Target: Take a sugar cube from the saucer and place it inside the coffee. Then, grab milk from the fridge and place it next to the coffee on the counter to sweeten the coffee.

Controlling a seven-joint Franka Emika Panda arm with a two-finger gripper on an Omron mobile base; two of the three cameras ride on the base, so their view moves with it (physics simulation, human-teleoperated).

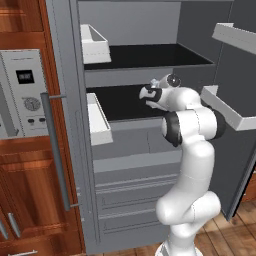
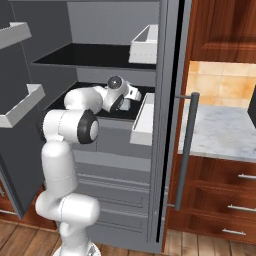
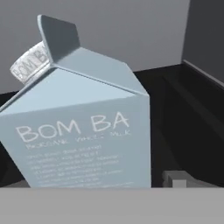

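Left base view: the fridge [image 1: 70, 125] stands open; the gripper [image 1: 148, 94] reaches over its lower black shelf [image 1: 120, 100].
Right base view: the counter [image 2: 220, 132] lies right of the fridge.
Hand view: the milk [image 3: 83, 127] (labelled BOM BA) sits close ahead on the shelf; grip state cannot be told.

milk [image 3: 83, 127] base cut off by bottom edge; gripper [image 1: 148, 93] jaws unclear

Hand view: milk carton [image 3: 87, 131], front face, large white letters read "BOM BA". Below the name, several lines of smaller print, too blurred to read. Round cap [image 3: 28, 65] beside the carton's gabled top carries "BOM" along its rim; the remaining letters curve away, unreadable.
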